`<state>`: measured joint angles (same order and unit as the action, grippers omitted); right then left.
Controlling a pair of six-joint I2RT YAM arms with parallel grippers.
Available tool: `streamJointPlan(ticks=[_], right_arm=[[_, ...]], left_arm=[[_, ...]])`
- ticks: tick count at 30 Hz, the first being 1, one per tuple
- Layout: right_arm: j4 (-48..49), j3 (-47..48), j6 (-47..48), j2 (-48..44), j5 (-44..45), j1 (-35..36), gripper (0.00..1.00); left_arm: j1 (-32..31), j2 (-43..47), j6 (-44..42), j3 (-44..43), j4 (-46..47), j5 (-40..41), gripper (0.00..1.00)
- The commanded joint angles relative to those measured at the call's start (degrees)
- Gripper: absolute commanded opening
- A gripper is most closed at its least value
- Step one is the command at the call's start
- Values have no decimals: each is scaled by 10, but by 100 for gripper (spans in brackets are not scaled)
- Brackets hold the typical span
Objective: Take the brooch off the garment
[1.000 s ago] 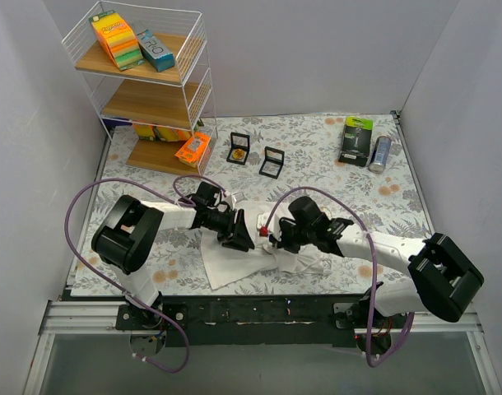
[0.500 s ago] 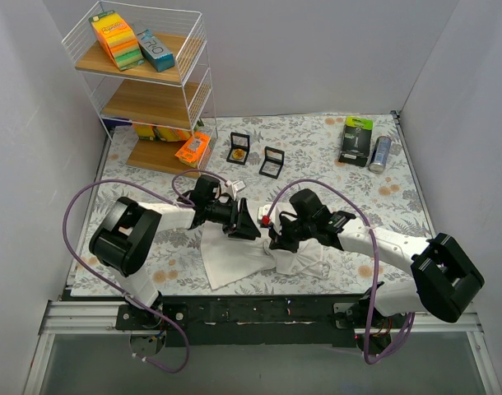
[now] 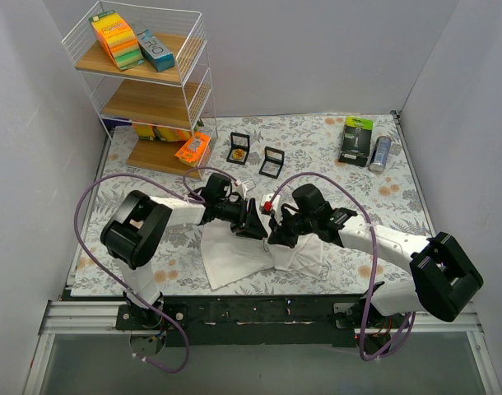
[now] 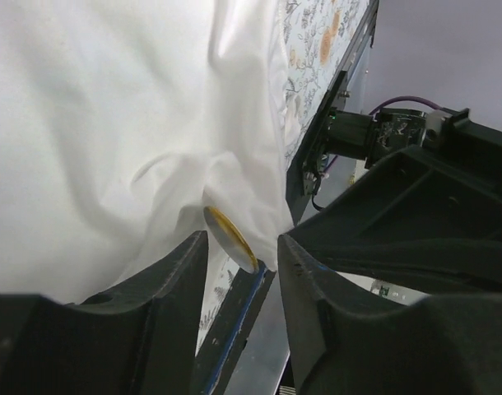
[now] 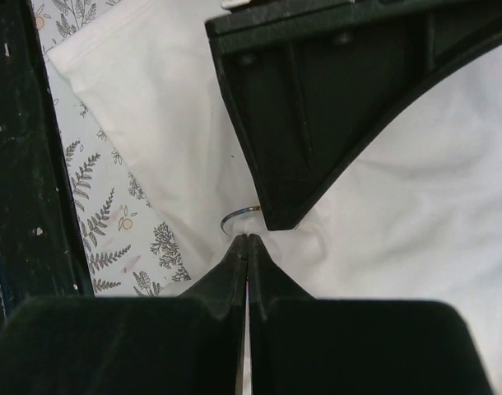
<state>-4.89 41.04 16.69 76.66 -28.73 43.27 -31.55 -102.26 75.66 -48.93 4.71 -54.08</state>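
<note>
The white garment [image 3: 234, 259] lies crumpled on the floral table between my arms, one fold raised. The brooch [image 4: 229, 239] is a round gold-rimmed disc pinned at that fold; its thin edge also shows in the right wrist view [image 5: 237, 218]. My left gripper [image 4: 241, 244] is open, its fingers on either side of the brooch without closing on it. My right gripper [image 5: 247, 239] is shut on a pinch of garment cloth [image 5: 152, 123] just below the brooch. In the top view the left gripper [image 3: 255, 224] and the right gripper [image 3: 275, 235] almost touch.
A wire shelf [image 3: 144, 82] with boxes stands at the back left. Two open jewellery boxes [image 3: 239, 150] [image 3: 272, 161] lie behind the garment. A green-and-black package [image 3: 355, 141] and a can [image 3: 380, 153] lie at the back right.
My left gripper has moved right and closer to the right gripper. The right gripper has shifted slightly left and lifted the fold of cloth.
</note>
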Motion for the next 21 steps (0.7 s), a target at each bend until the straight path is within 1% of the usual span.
streamJointPlan(ticks=[1, 5, 6, 7, 11, 13, 16, 17, 19, 20, 21], right_arm=[[26, 23, -16, 2, -10, -3, 1], [25, 21, -17, 1, -8, -6, 1], [26, 19, -17, 1, -8, -6, 1], [25, 19, -17, -1, -8, -6, 1], [26, 19, -17, -1, -4, -8, 1], [27, 17, -17, -1, -4, -9, 1], [30, 16, -18, -1, -2, -9, 1], [30, 16, -20, 0, 2, -9, 1], [32, 17, -24, -1, 8, -10, 1], [33, 18, -24, -2, 13, -9, 1], [32, 18, -26, -2, 17, -9, 1]], left_arm=[[-1, -18, -23, -32, -33, 6, 36], [-6, -31, -39, -52, -44, 9, 31], [-9, -33, -43, -54, -64, 10, 30], [-11, -35, -47, -56, -66, 11, 28], [-12, -44, -50, -67, -73, 1, 20], [-13, -51, -52, -78, -84, -1, 19], [-14, -57, -53, -93, -109, 2, 31], [-14, -58, -51, -98, -116, 6, 38], [-14, -50, -47, -104, -140, 20, 45], [-13, -44, -47, -105, -152, 32, 48], [-11, -37, -49, -105, -180, 76, 55]])
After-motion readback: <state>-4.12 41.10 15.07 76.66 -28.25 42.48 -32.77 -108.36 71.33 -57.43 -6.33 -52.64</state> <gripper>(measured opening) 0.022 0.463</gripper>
